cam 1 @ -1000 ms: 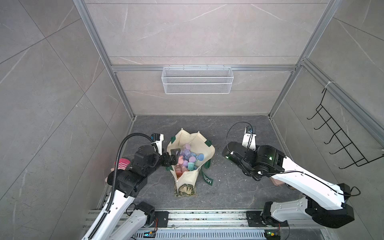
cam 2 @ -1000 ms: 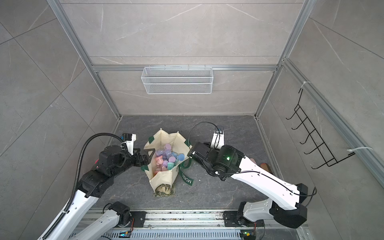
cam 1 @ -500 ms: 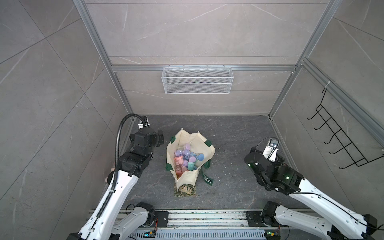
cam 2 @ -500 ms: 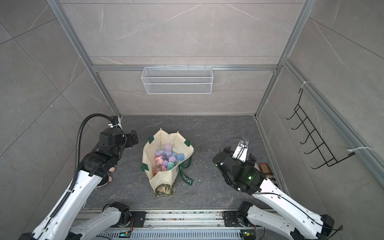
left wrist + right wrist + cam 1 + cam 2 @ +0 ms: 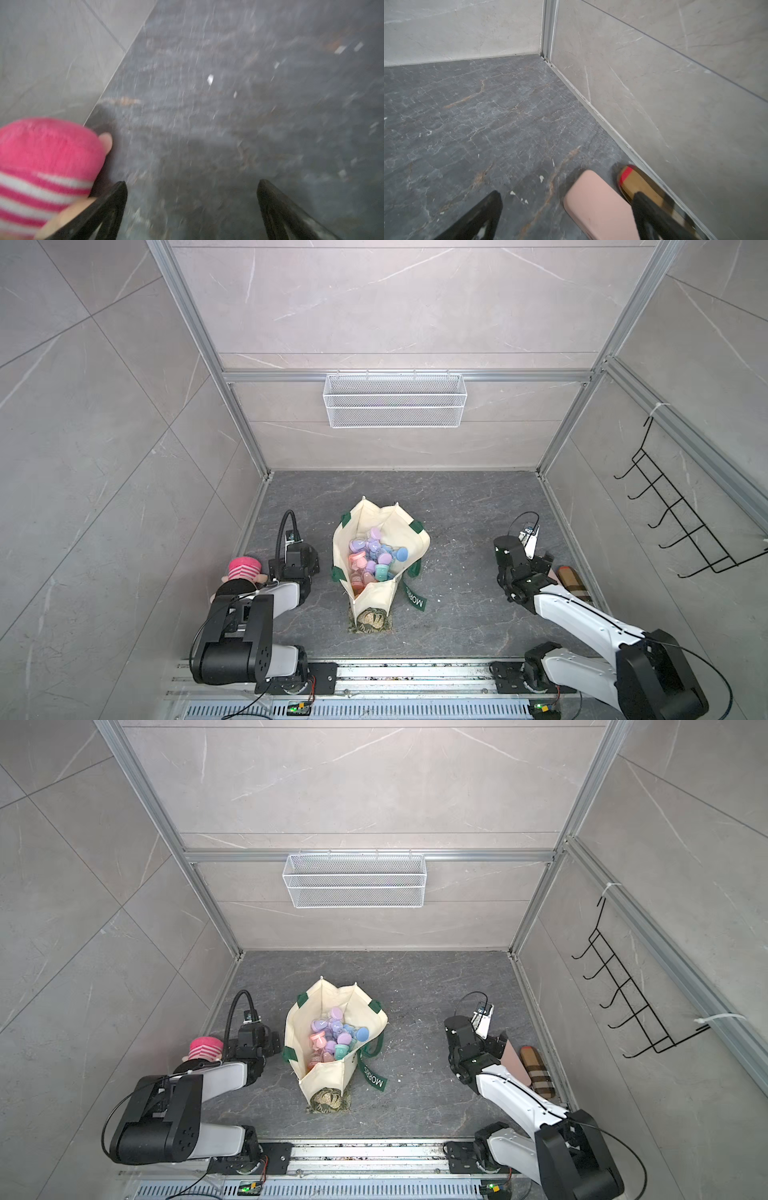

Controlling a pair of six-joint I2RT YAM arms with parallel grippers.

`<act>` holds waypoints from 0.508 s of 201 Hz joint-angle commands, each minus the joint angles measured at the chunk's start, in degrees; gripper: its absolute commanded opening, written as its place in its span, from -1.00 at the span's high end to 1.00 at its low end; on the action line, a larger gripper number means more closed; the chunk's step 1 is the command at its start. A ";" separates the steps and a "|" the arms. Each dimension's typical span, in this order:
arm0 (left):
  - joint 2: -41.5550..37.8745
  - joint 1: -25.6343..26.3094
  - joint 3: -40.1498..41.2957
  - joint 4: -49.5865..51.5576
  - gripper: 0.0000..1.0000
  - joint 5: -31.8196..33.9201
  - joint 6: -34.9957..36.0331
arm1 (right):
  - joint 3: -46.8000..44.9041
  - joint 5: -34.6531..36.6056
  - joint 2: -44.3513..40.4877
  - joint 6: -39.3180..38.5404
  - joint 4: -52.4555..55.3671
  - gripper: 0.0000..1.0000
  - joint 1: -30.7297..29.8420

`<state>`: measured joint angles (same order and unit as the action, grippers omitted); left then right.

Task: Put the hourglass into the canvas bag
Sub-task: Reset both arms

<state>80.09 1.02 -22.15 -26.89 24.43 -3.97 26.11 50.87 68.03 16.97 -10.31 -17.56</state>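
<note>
The canvas bag (image 5: 376, 597) (image 5: 328, 1079) gapes open with pastel hourglasses (image 5: 374, 556) heaped inside it, while the left gripper (image 5: 191, 182) sits just left of the bag and the right gripper (image 5: 568, 192) well right of it, both with fingers spread wide apart, gripping nothing.

Soft, even light in both top views, faint shadows on the dark grey veined stone floor (image 5: 457, 510); left wrist view motion-blurred, smearing the pink-and-white striped plush toy (image 5: 41, 166); right wrist view sharper.
</note>
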 commanded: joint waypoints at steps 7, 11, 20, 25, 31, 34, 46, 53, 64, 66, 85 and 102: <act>1.94 -3.39 -0.20 -14.78 -1.00 -9.42 -1.10 | -3.78 -13.10 4.95 -8.92 -17.68 -0.99 3.03; 2.83 -3.39 -0.33 -15.11 -1.00 -11.17 -0.36 | -5.36 -15.27 5.67 -9.84 -23.59 -0.99 3.66; 5.15 -3.42 1.25 -20.77 -0.99 -13.50 1.18 | -6.78 -19.41 7.65 -13.05 -30.92 -0.99 4.05; 5.87 -3.35 2.11 -22.75 -1.00 -14.40 1.48 | -6.23 -20.77 9.23 -13.95 -31.86 -0.99 4.18; 6.46 -3.31 2.47 -24.59 -1.00 -14.40 1.65 | -6.24 -24.03 13.06 -15.15 -36.51 -0.99 5.20; 6.29 -3.28 2.33 -23.99 -1.00 -14.44 1.57 | -6.13 -26.61 15.22 -15.83 -39.27 -1.00 5.68; 5.95 -3.33 1.99 -22.60 -1.00 -14.51 1.62 | -3.91 -35.82 17.23 -15.18 -35.05 -1.00 8.62; 6.23 -3.24 1.99 -23.25 -0.99 -14.44 1.52 | -5.08 -39.69 17.27 -13.98 -37.01 -1.00 11.34; 5.91 -3.30 1.86 -22.24 -1.00 -14.52 1.50 | -7.52 -38.56 20.29 -15.11 -46.34 -1.00 11.14; 5.98 -3.26 1.94 -22.52 -0.99 -14.46 1.55 | -7.20 -38.50 19.71 -14.95 -44.31 -1.00 11.10; 5.93 -3.30 1.96 -22.56 -1.00 -14.36 1.54 | -7.08 -38.23 19.78 -14.98 -44.57 -1.00 11.00; 5.86 -3.21 2.04 -22.63 -1.00 -13.88 1.77 | -6.66 -38.06 18.72 -15.04 -41.99 -1.00 10.84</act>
<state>86.28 -2.24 -19.99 -45.45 11.35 -3.33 19.75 16.32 86.80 3.36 -48.05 -6.39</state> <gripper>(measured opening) 0.998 0.998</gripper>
